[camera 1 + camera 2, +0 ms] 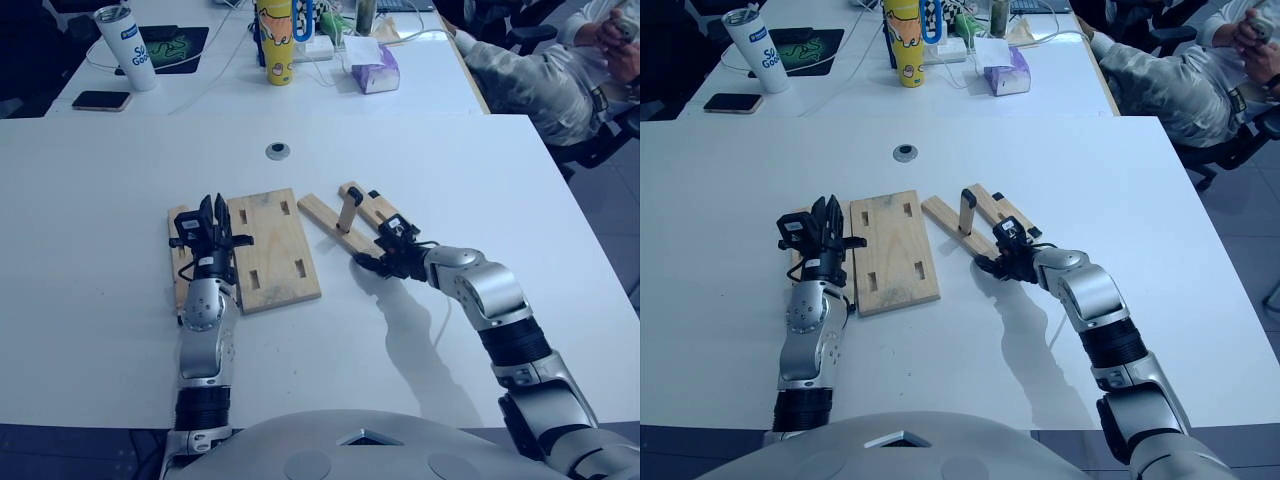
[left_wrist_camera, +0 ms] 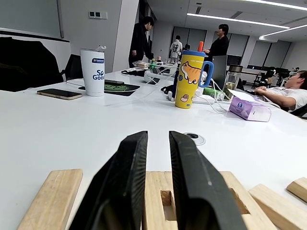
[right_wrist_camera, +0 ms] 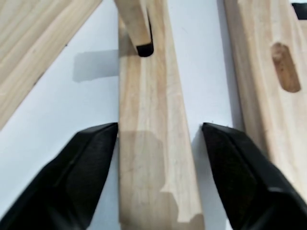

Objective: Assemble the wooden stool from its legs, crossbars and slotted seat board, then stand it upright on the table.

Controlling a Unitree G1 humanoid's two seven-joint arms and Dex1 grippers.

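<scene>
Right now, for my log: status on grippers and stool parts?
Right gripper open, jaws astride the leg with the upright crossbar. Left gripper at seat board edge. Second leg close alongside.

Open-plan office: long white bench (image 1: 120, 330), ceiling strip lights (image 2: 225, 17), tumbler (image 2: 92, 72), phone (image 1: 101, 100), tissue box (image 1: 375, 72).

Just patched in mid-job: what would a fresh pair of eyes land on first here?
The slotted seat board lies flat mid-table, with the left gripper poised over its left edge beside a loose leg. To the board's right, the right gripper is open astride a second leg lying flat, with a crossbar standing upright in it.
</scene>
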